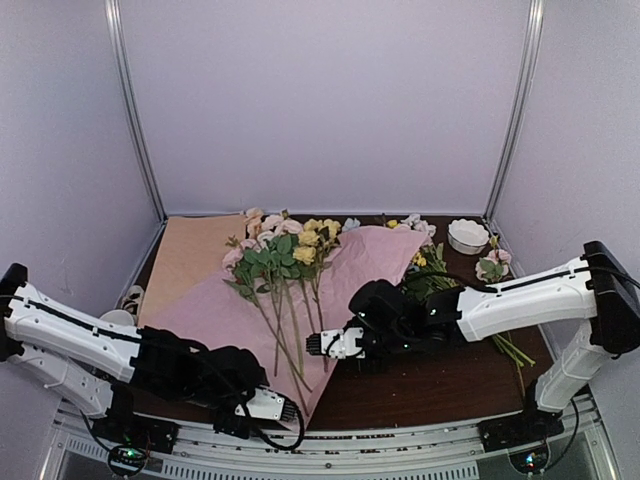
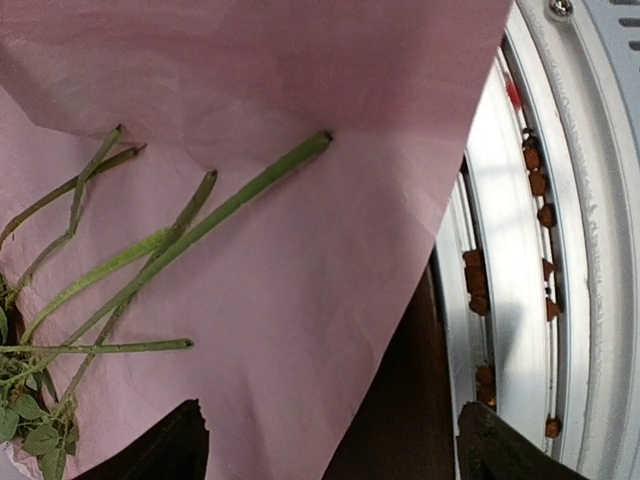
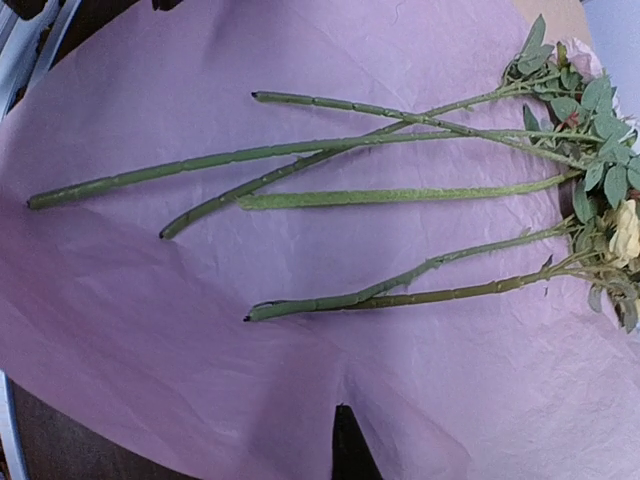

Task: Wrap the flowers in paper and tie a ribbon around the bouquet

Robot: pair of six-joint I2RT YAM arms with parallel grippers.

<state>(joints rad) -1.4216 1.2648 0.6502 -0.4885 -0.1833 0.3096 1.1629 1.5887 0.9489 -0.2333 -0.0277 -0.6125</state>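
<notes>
Near edge, bottom of the top view: left claw [image 1: 288, 410] sits low over the near corner of the large thin paper sheet [image 1: 200, 310], pale pink face up. In its wrist view the two dark fingers [image 2: 182, 445] stand wide apart and hold nothing. Between them lie the sheet's edge and a strip of dark brown wooden counter [image 1: 430, 385]. A ribbed metal rail [image 2: 520, 250] runs down the right of that frame.

Centre of frame: right claw [image 1: 313, 345] is at the sheet's right-hand edge, jaws together, pinching the paper. Its wrist view shows only a dark sliver at bottom centre, with the sheet creased toward it.

The flowers [image 1: 285, 250], a small bunch of pale pink roses and yellow blooms with green leaves, lie loose on the sheet, unwrapped. Their long green stems [image 3: 300, 150] fan toward the near corner, heads at upper centre.

Far: a flat tan-peach sheet [image 1: 190, 255] at upper left touches the pink one. A second flower bunch [image 1: 430, 265] and a small white bowl [image 1: 467, 236] are at upper right.
</notes>
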